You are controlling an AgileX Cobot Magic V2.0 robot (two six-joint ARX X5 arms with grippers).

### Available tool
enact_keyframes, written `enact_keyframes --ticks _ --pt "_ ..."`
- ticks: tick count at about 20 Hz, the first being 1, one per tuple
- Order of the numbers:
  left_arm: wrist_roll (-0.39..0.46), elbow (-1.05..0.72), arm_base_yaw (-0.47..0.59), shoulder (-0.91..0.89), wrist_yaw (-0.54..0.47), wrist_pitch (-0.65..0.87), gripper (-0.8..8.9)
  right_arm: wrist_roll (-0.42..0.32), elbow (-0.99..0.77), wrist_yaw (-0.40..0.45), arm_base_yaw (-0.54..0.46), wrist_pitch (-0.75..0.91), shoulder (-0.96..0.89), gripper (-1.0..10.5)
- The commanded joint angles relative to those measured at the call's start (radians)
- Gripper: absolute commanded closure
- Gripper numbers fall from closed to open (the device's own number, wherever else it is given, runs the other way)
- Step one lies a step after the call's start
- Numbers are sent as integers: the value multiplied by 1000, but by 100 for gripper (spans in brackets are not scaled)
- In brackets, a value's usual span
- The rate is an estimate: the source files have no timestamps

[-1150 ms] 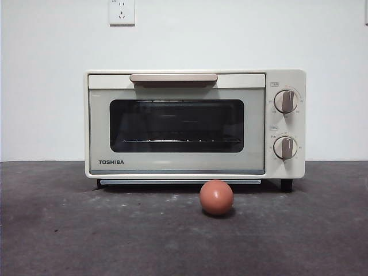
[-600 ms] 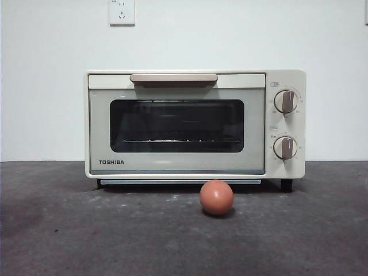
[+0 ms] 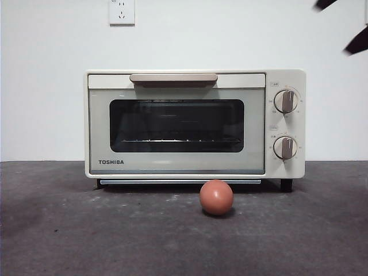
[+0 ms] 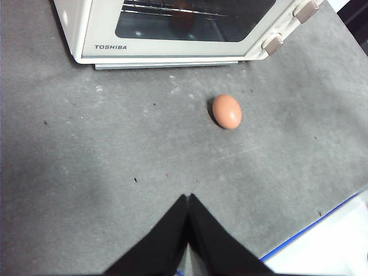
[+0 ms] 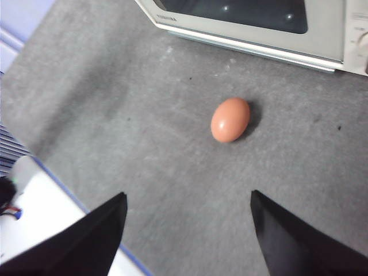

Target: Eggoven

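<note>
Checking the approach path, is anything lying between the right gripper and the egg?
No: right wrist view shows only bare grey table between right gripper and egg.

The left gripper [image 4: 188,198] has two matte black, tapering wedge-shaped jaws. The right gripper [image 5: 188,198] has the same plain black jaws, without markings.

A small smooth reddish-brown egg [image 3: 217,197] is lying on the dark grey counter [image 3: 69,230], just in front of a cream metal toaster oven [image 3: 194,123], below its door's right end. A white wall socket [image 3: 122,11] is sitting behind, above the oven.
</note>
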Motion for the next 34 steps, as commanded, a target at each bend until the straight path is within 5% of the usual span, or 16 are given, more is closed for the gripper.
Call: enact_keyframes --ticks 1,6,11,29,34 --pt "15 23 -2 3 8 19 806 95 16 107 90 72 91 602" --pt "14 22 -2 3 8 31 806 228 16 310 260 248 313 603" --pt "14 23 -2 3 9 31 806 309 18 386 334 412 520 603" --pt "15 23 -24 7 8 32 806 336 111 451 346 514 871 604" --pt "15 23 -24 7 8 34 806 333 111 472 352 508 871 717"
